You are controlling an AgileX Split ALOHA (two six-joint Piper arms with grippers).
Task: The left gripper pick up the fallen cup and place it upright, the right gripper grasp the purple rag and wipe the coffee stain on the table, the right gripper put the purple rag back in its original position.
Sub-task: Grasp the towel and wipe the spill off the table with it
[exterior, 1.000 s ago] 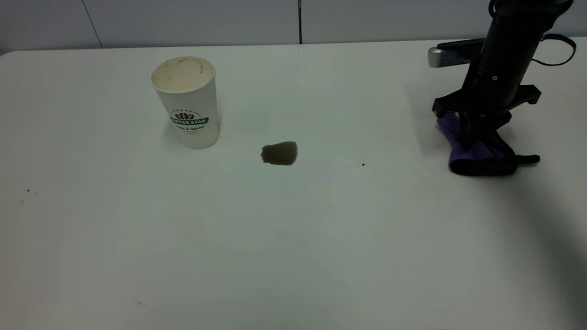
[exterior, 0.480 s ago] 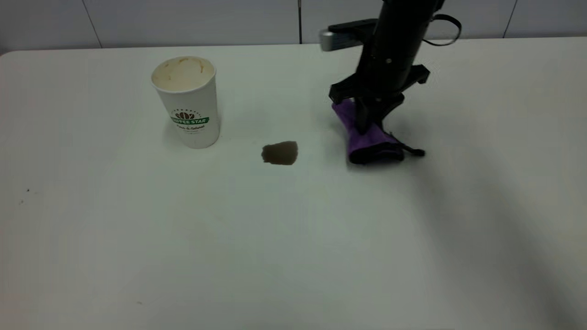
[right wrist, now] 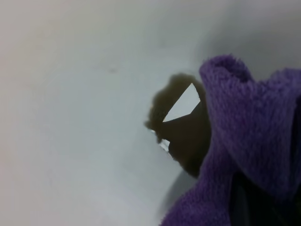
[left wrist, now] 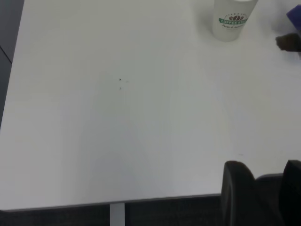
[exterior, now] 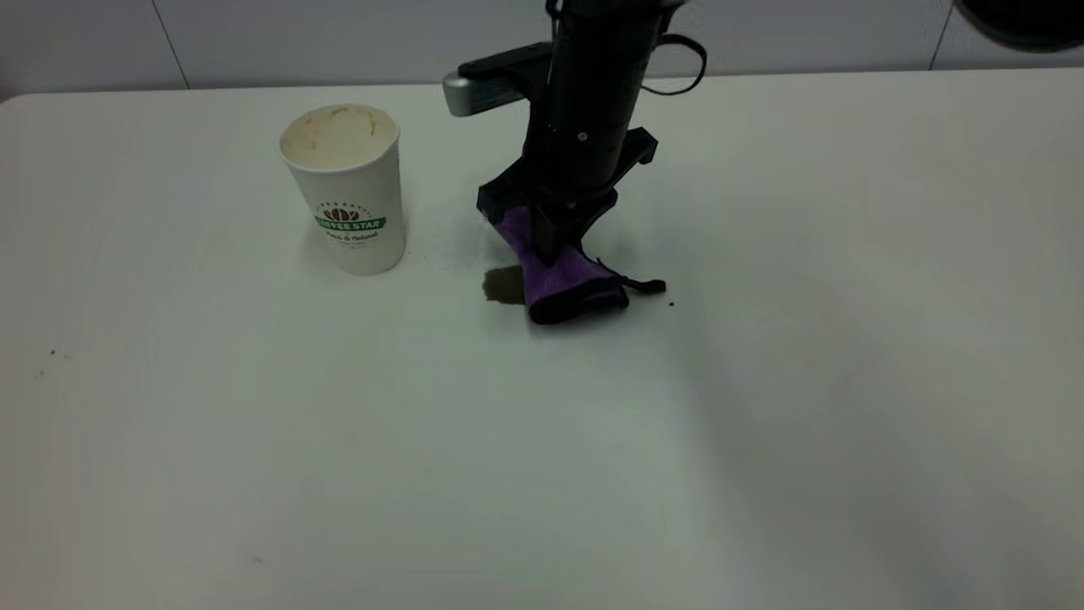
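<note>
The cup (exterior: 343,191) stands upright on the table (exterior: 762,381), at the back left. My right gripper (exterior: 546,246) points down and is shut on the purple rag (exterior: 567,284). The rag's lower end hangs just above the table and covers the right part of the coffee stain (exterior: 502,286). The right wrist view shows the rag (right wrist: 249,141) against the stain (right wrist: 181,122). My left gripper (left wrist: 263,188) is open and empty beyond the table's edge, far from the cup (left wrist: 233,21), and is out of the exterior view.
A tiny dark speck (exterior: 671,303) lies just right of the rag's loop tab. More specks (exterior: 52,352) lie near the left edge. A grey panelled wall (exterior: 339,38) runs behind the table.
My right arm has carried the rag leftward across the table, from the far right to the stain. The rag now covers the stain's right side. The cup has not moved.
</note>
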